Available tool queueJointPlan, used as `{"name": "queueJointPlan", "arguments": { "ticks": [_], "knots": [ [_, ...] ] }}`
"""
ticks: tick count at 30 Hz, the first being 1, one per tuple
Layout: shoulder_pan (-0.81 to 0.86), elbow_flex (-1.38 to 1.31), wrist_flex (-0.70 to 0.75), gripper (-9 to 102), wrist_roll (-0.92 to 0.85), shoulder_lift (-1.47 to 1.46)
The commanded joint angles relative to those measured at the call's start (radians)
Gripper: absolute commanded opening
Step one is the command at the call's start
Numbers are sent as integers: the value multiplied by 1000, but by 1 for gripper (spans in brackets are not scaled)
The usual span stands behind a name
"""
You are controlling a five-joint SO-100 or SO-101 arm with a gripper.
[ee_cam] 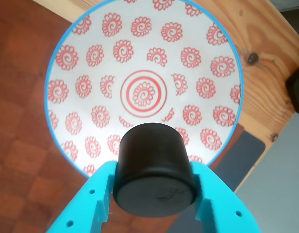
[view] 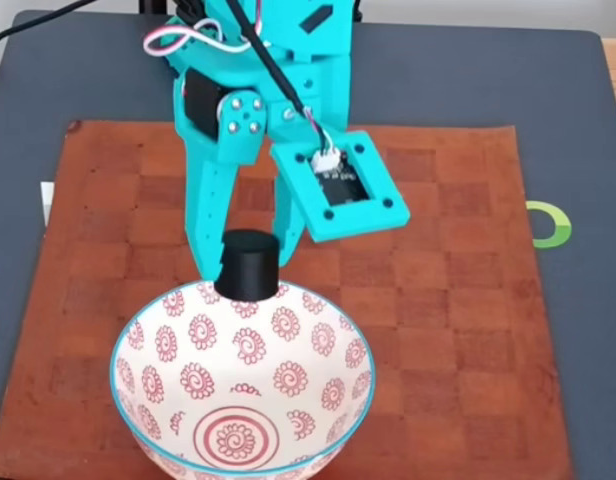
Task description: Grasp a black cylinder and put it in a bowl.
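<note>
The black cylinder (ee_cam: 154, 170) is clamped between the two turquoise fingers of my gripper (ee_cam: 154, 194), filling the lower middle of the wrist view. In the fixed view the black cylinder (view: 249, 266) hangs in the gripper (view: 250, 262) just above the far rim of the bowl (view: 188, 390). The bowl (ee_cam: 91, 63) is white with red spiral flowers, red centre rings and a light blue rim, and it lies directly beneath the cylinder in the wrist view. Nothing lies inside the bowl.
The bowl stands on a brown checkered mat (view: 438, 330) laid over a dark grey pad (view: 568, 120). A wooden tabletop (ee_cam: 266, 48) shows beyond the bowl in the wrist view. A green ring mark (view: 550, 224) sits on the pad at the right.
</note>
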Motion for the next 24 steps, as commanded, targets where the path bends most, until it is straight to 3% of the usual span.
{"name": "queueJointPlan", "arguments": {
  "ticks": [1,6,12,20,24],
  "knots": [
    [-8,-84,-5,12,-6,-25],
    [-8,-138,-6,13,-5,-118],
    [-8,-164,-3,25,-9,-172],
    [6,-161,3,25,-3,-167],
    [8,-164,5,17,-9,-166]
  ]
}}
